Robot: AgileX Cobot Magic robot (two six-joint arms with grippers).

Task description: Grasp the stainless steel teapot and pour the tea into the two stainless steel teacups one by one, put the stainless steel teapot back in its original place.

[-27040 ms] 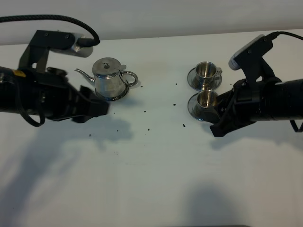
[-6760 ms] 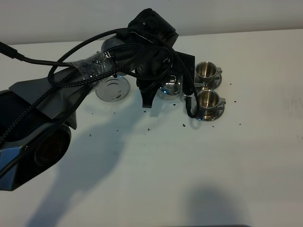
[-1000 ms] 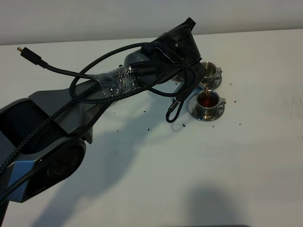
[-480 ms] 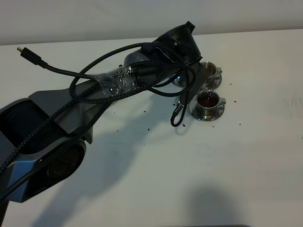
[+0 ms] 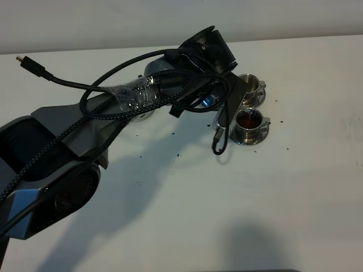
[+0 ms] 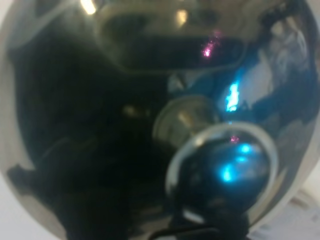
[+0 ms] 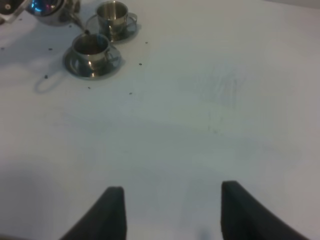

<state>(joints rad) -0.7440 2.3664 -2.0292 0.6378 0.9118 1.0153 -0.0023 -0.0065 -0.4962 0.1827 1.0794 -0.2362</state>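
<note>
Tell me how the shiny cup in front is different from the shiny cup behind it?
The front cup has dark reddish-brown tea inside, while the back cup shows only bare shiny steel inside. The teapot has its spout right by the front cup's rim, away from the back cup. Both are small, shiny steel cups with a little side handle.
</note>
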